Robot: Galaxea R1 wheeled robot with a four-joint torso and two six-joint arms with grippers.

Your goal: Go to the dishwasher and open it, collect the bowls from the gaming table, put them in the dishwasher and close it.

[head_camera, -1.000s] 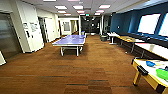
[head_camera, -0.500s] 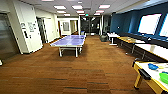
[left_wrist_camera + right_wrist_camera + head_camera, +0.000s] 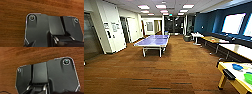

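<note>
The gaming table [image 3: 233, 83], white-topped with a yellow and black edge, juts in at the lower right of the head view. On it sit a blue bowl [image 3: 237, 66] and, nearer the picture's edge, a green bowl [image 3: 248, 78], partly cut off. The dishwasher is out of view. Both wrist views look down on brown striped carpet past the robot's dark plate, and the fingers cannot be made out.
A blue table-tennis table [image 3: 153, 41] stands mid-room on the brown carpet [image 3: 171, 70]. Long wooden-topped tables [image 3: 237, 49] line the blue right wall under bright windows. A metal lift door [image 3: 90, 37] and white walls are on the left. A corridor opens at the back.
The whole head view has shifted and levelled a little, so the camera moved. The tables and bowls have kept their places.
</note>
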